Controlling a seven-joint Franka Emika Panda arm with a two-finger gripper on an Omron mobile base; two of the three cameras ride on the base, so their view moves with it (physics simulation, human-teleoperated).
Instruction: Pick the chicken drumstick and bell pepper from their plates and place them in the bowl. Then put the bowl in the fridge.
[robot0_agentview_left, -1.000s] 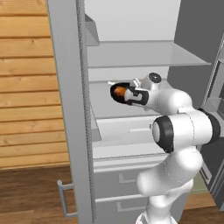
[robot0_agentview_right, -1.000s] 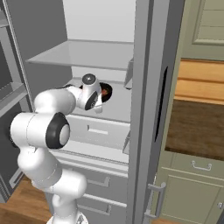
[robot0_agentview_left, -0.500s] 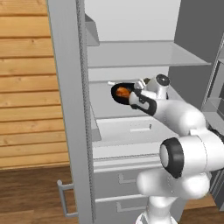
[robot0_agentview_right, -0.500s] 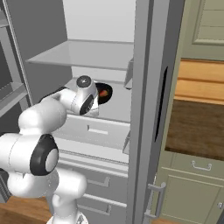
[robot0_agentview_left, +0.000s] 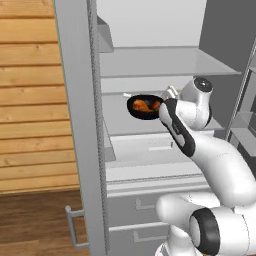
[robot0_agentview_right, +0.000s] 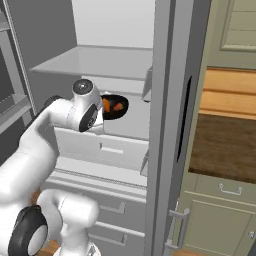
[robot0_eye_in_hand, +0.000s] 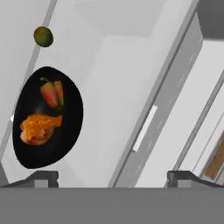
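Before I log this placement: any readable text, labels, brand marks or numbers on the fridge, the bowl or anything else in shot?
None. The fridge door and shelves are plain grey and white, the black bowl is unmarked, and the wooden wall and green cabinets carry no lettering or signs.

Black bowl (robot0_eye_in_hand: 46, 127) on fridge shelf (robot0_agentview_left: 130, 122), holding drumstick (robot0_eye_in_hand: 38, 127), pepper (robot0_eye_in_hand: 52, 93)

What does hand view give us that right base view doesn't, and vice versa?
Hand view alone: a small olive-green round item beyond the bowl, and both open fingertips apart from the bowl.

Right base view alone: the arm reaching in, the open fridge door, the drawers below, green cabinets to the right.

Both: the black bowl on the white fridge shelf, holding the chicken drumstick and bell pepper.
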